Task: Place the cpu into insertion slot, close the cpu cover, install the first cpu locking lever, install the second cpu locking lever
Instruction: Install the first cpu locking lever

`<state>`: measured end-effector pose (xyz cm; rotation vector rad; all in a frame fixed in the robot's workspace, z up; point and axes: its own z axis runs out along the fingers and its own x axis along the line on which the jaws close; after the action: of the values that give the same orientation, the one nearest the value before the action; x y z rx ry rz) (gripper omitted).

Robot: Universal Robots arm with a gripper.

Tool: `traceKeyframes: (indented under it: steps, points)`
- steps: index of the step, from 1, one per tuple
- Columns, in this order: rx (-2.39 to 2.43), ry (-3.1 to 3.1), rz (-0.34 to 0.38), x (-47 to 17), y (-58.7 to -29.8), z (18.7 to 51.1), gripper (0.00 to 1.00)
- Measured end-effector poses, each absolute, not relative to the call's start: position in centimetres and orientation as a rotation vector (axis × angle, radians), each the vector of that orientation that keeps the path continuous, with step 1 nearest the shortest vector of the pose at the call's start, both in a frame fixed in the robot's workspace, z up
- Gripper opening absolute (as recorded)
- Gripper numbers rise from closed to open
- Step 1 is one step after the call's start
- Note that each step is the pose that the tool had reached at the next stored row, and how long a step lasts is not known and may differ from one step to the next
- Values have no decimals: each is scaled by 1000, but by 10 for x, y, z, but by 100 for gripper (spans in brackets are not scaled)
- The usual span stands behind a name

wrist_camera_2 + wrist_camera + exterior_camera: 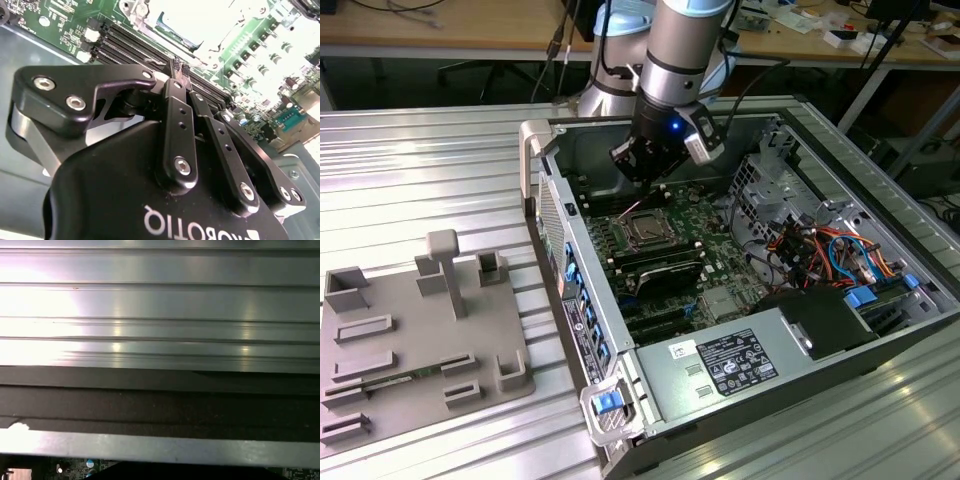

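The arm reaches down into the open computer case (555, 215). My gripper (655, 183) hangs just above the back edge of the cpu socket on the green motherboard (705, 225). The cpu (648, 230) shows as a small grey square lying in the socket, and the cpu cover (631, 222) appears to lie flat around it. In the second wrist view the black fingers (175, 125) are pressed together at their tips, so the gripper (180, 70) is shut, with the socket a bright washed-out patch (200, 25) beyond them. Whether the tips touch a locking lever cannot be told.
A power supply with a white label (725, 365) fills the case's near end, beside bundled cables (830, 255) on the exterior view's right. Memory slots (655, 270) lie just in front of the socket. A grey fixture plate (420, 340) sits on the ribbed metal table (420, 170).
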<state>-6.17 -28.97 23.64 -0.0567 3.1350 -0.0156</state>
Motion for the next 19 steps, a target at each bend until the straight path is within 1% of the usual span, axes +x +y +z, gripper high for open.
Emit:
traceKeyframes:
  steps: [19]
  points:
    - [-72,3135,-25,-43,-286,217,11]
